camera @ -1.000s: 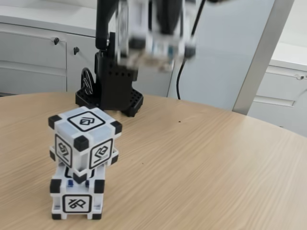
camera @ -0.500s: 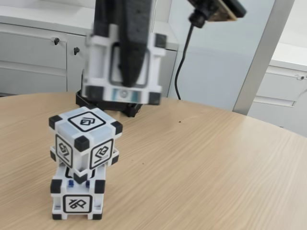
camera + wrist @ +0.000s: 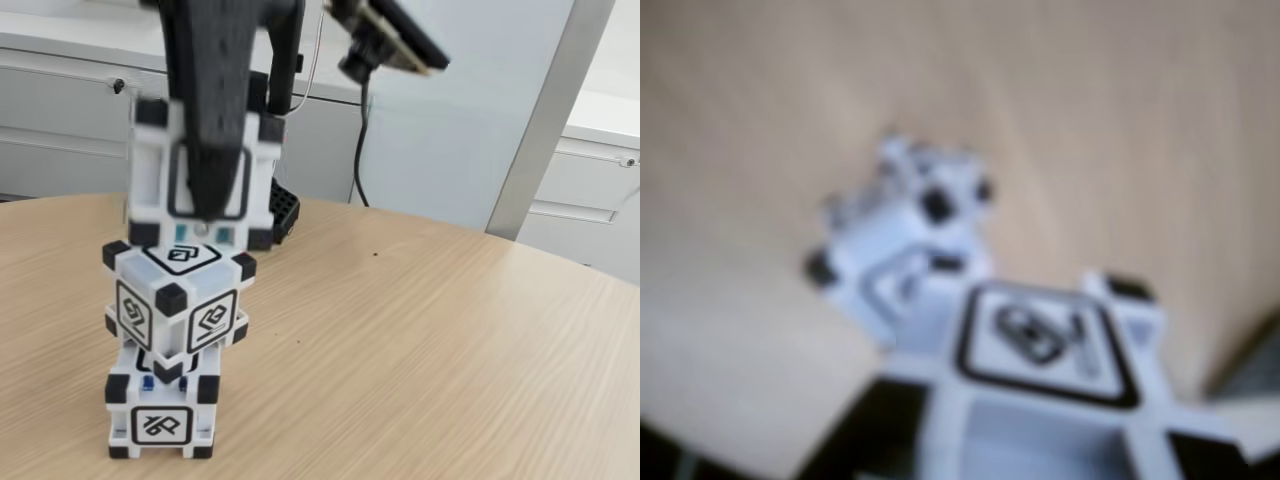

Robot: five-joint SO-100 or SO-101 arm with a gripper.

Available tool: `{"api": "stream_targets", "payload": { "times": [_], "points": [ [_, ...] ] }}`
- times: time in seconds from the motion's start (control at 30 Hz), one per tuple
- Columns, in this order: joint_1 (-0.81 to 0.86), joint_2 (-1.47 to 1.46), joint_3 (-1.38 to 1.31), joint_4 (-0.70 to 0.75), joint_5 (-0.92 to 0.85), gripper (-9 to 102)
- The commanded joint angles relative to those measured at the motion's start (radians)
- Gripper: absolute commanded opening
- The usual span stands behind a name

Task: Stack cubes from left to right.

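Held cube [image 3: 205, 172]: clamped in the gripper [image 3: 208, 205], jaws closed on its faces, just above the stack.
Stack: middle cube [image 3: 178, 301] sits twisted on the bottom cube [image 3: 160, 412], on the wooden table [image 3: 420, 360].
Fixed view: black arm base [image 3: 283, 212], grey cabinets [image 3: 70, 115] behind.
Wrist view: blurred; the held cube's glyph face [image 3: 1045, 345], the stack [image 3: 902, 245] below.

3 cubes [image 3: 176, 300] (2 stacked, 1 held), 1 gripper [image 3: 208, 205].
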Motion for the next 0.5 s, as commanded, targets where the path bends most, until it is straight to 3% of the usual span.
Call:
{"api": "stream_targets", "payload": {
  "times": [0.0,0.47],
  "points": [
    [0.008,0.006,0.015,0.011,-0.015,19],
    [0.009,0.005,0.023,0.011,0.0,19]
  ]
}}
